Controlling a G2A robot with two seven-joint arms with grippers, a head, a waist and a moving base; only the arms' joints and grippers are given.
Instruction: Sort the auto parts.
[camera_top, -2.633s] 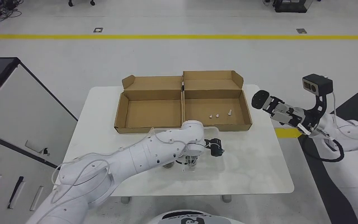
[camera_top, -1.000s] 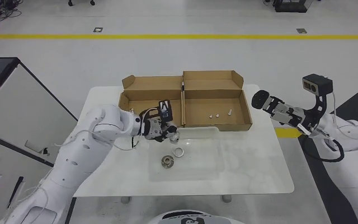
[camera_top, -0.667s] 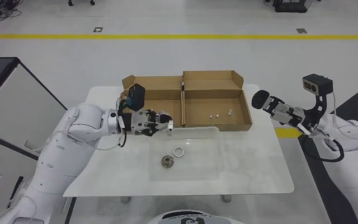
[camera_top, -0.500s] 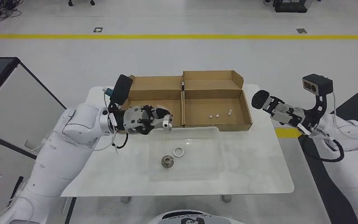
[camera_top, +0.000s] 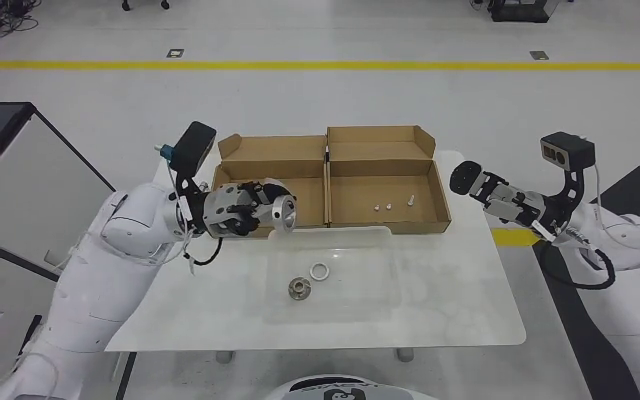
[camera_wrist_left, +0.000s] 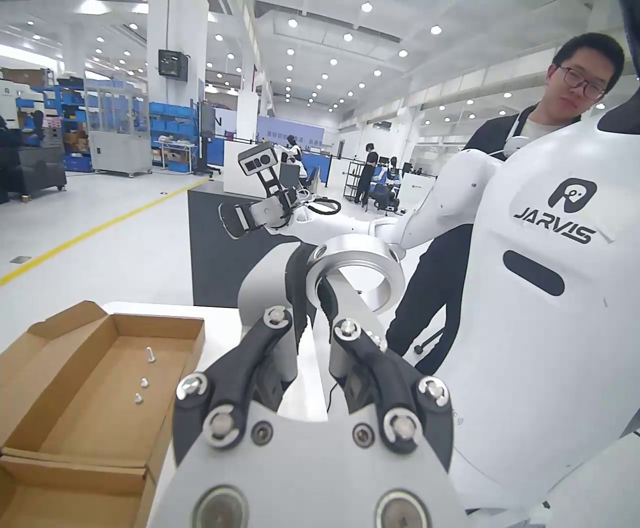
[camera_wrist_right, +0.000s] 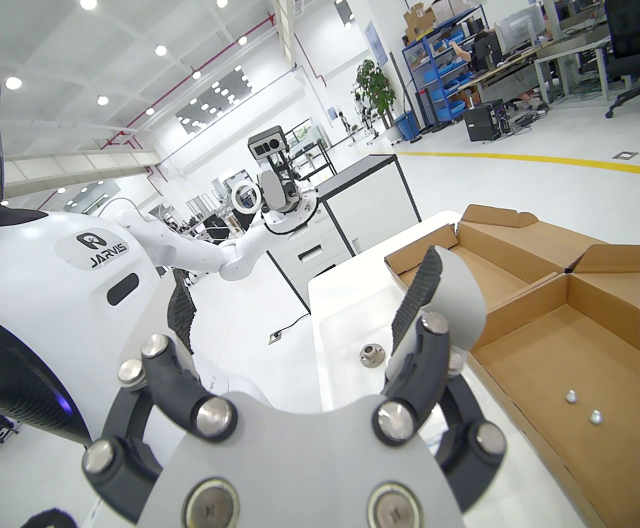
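My left gripper (camera_top: 272, 212) is shut on a silver metal collar ring (camera_top: 284, 212), held in the air by the front edge of the left cardboard box (camera_top: 262, 172). In the left wrist view the collar ring (camera_wrist_left: 356, 272) has one finger through its hole and the other outside its wall. A thin ring (camera_top: 320, 270) and a flanged hub (camera_top: 298, 289) lie in a clear tray (camera_top: 385, 290) on the table. Three screws (camera_top: 385, 206) lie in the right box (camera_top: 440, 195). My right gripper (camera_top: 466, 181) is open, hovering off the right box's right end; its wrist view shows the flanged hub (camera_wrist_right: 371, 356).
The white table (camera_top: 470, 300) has bare room right of and in front of the tray. The two open boxes stand side by side along the far edge. A white cabinet (camera_top: 40, 200) stands off the table's left side.
The left arm rose out of the tray with the collar ring, swung left toward the left box and turned its wrist up. The right arm stayed still.
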